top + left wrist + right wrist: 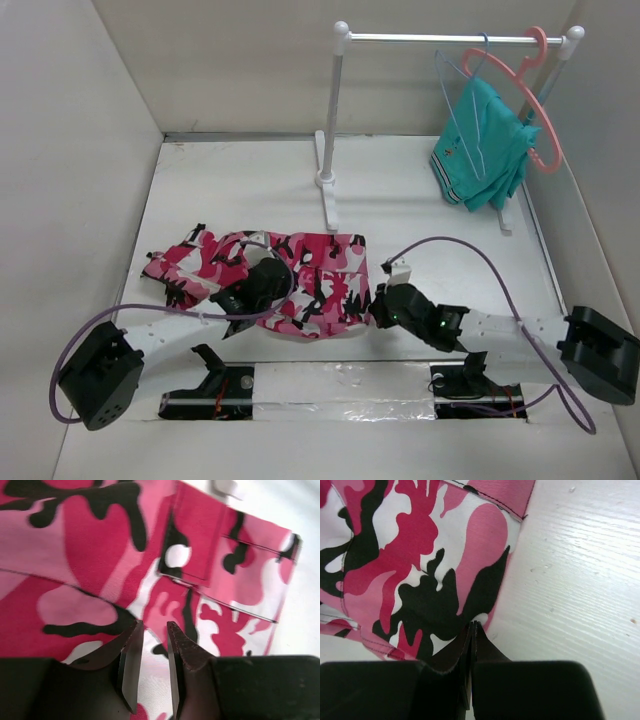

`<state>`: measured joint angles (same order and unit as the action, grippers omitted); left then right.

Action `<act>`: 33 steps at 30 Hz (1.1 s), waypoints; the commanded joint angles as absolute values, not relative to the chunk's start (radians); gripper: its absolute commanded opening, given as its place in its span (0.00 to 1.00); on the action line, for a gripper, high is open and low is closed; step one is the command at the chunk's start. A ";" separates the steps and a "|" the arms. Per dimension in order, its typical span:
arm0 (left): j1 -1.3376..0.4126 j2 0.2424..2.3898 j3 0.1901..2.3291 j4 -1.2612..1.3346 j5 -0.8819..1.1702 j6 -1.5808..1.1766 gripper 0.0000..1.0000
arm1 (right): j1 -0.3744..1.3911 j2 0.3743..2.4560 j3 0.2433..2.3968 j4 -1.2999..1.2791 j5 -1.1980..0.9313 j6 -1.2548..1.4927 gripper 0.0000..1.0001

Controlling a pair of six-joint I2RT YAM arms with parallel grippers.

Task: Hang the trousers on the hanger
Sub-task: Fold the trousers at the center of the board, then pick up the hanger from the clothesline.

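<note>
- The trousers (300, 275) lie flat but rumpled at the middle of the desk (230, 190), nearer the near edge and reaching toward the left edge.
- The left gripper (152, 626) sits low over the cloth well in from its near edge, its jaws spread by a narrow gap with print showing between them.
- The right gripper (471, 626) is at the trousers' right edge, its jaws pressed together. Whether any cloth is caught cannot be told.
- Bare desk lies open right of that edge and behind the trousers, up to the far edge.
- The hanger (460, 125) hangs on the white rack (335, 120) near the far right corner, beside a salmon hanger (530, 100) carrying a teal garment (490, 150).
</note>
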<state>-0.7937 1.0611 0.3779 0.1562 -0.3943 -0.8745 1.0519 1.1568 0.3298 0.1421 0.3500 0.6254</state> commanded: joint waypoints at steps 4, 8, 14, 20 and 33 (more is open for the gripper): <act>-0.813 1.008 0.429 0.311 -0.319 -0.763 0.19 | 1.058 0.844 0.448 -0.082 0.405 0.502 0.04; -0.844 0.994 0.507 0.383 -0.324 -0.675 0.05 | 1.010 0.660 0.667 -0.231 0.520 0.269 0.00; -0.853 1.055 0.569 0.491 -0.304 -0.529 0.00 | 0.674 0.681 1.052 -0.267 0.568 -0.021 0.00; -0.853 1.013 0.494 0.566 -0.258 -0.479 0.00 | 0.269 1.003 1.369 -0.293 0.280 -0.112 0.69; -0.853 0.911 0.469 0.557 -0.227 -0.456 0.07 | -0.051 1.522 1.536 -0.230 -0.232 -0.135 0.68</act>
<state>-0.8501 0.9035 0.4603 0.5186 -0.2562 -0.4717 -0.0624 1.5745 1.5074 -0.2813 -0.1444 -0.1127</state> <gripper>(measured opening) 0.066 0.684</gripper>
